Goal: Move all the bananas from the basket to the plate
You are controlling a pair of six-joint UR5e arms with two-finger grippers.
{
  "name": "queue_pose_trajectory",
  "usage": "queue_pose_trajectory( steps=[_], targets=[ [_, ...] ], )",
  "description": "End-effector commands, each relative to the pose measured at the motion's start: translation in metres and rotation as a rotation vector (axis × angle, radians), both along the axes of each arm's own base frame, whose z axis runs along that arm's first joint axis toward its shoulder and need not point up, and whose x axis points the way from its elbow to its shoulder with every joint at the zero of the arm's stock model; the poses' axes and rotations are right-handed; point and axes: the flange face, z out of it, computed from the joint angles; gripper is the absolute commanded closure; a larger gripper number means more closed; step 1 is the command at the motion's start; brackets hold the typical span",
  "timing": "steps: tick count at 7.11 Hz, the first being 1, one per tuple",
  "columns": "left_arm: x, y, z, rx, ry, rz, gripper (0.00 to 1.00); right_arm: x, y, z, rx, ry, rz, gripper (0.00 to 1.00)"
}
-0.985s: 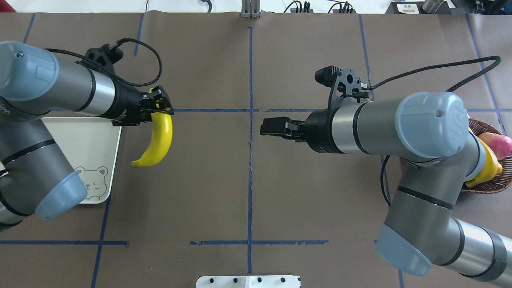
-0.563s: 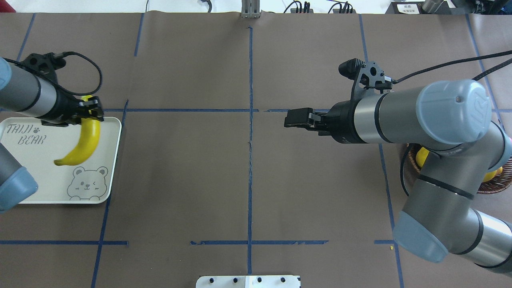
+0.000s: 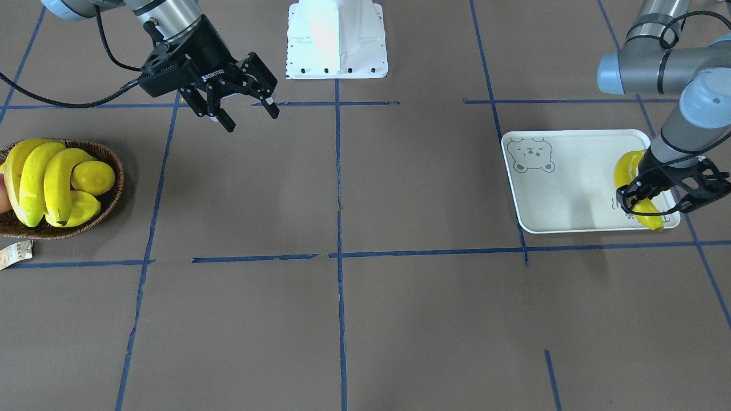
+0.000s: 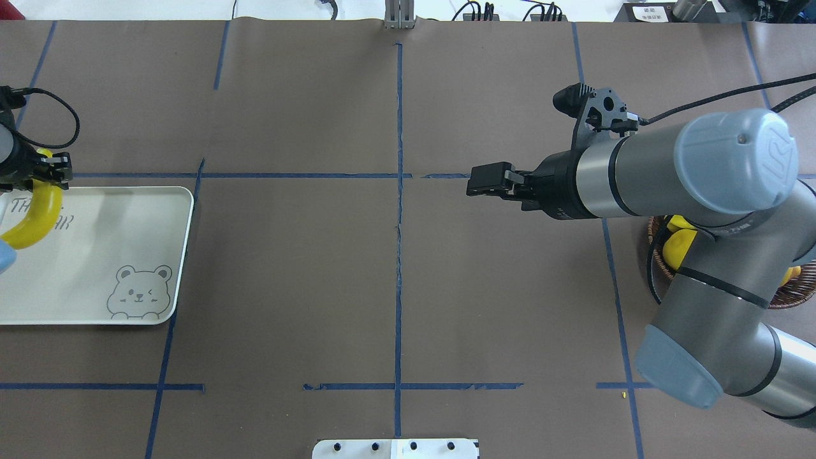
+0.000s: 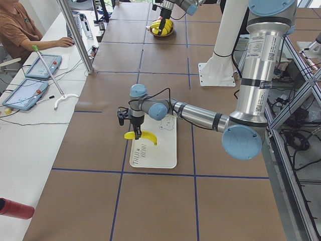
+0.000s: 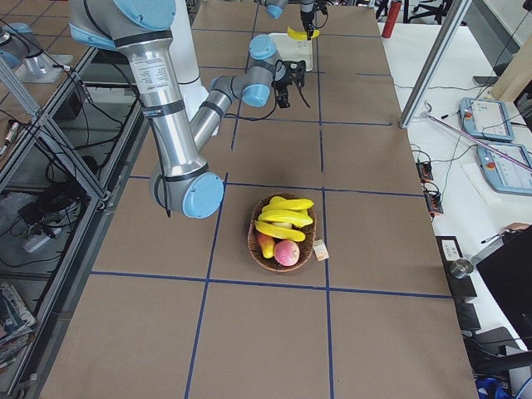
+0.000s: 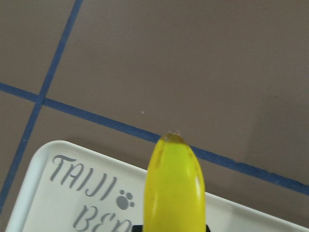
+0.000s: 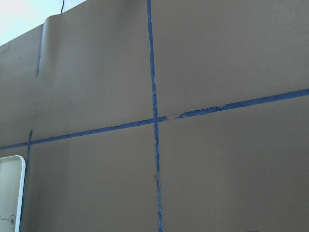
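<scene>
**Banana over the tray, not yet let go**

Since a second ago, has swung out from above bare table [image 3: 400, 319] to over the lettered end of the white bear tray [image 4: 115, 255]. Has meanwhile drawn the other arm back toward the basket side.

Pinches one banana [image 4: 30, 220] close to one end with the left pincer [image 4: 48, 171], leaving the long curved part to hang out and down past the fingers. Shows only a short blunt tip poking forward in the wrist view. Cannot tell whether the low end touches the tray or hangs just above it.

Holds the right pincer [image 3: 251, 117] spread wide and empty, up off the table, between the centre line and the wicker basket [image 3: 117, 171]. Leaves three more bananas [image 3: 40, 177], as far as the front view shows, packed side by side in that basket, touching a lemon [image 3: 94, 176].

Handling, by judgement:
- Probably light and fairly stiff, with smooth glossy skin, so likely to slip or pivot under a loose pinch.
- Gripped off-centre as now, tends to droop and swing about the fingers.
- For the next ones, better to take the topmost across its narrow width near mid-curve, squeezing only enough to stop rotation.
- If real fruit, would bruise under a hard clamp.
- Should be released low over the tray, since a curved body may rock or roll toward the rim.
</scene>
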Motion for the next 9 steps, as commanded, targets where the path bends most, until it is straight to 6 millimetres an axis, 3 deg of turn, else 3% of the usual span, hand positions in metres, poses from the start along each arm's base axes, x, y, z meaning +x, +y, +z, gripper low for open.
queue_pose_trajectory(
  steps=[1,2,6,7,8,9],
  targets=[
    [-0.003,0.001,0.019,-0.036,-0.015,-0.003,1.0,-0.001,-0.001,0.002,-0.003,0.004,0.0,0.01],
    [-0.011,0.015,0.038,-0.066,-0.031,-0.004,1.0,-0.001,-0.001,0.003,-0.004,0.005,0.0,0.01],
    [-0.008,0.029,0.049,-0.114,-0.002,0.021,0.93,-0.001,-0.001,0.008,-0.009,0.014,0.003,0.01],
    [-0.008,0.029,0.049,-0.112,0.0,0.025,0.36,-0.001,0.0,0.007,-0.009,0.013,-0.001,0.01],
    [-0.007,0.031,0.054,-0.122,-0.007,0.024,0.01,-0.001,0.0,0.007,-0.009,0.013,-0.001,0.01],
    [-0.007,0.031,0.056,-0.121,-0.008,0.028,0.0,0.0,0.0,0.007,-0.008,0.012,-0.002,0.01]
  ],
)
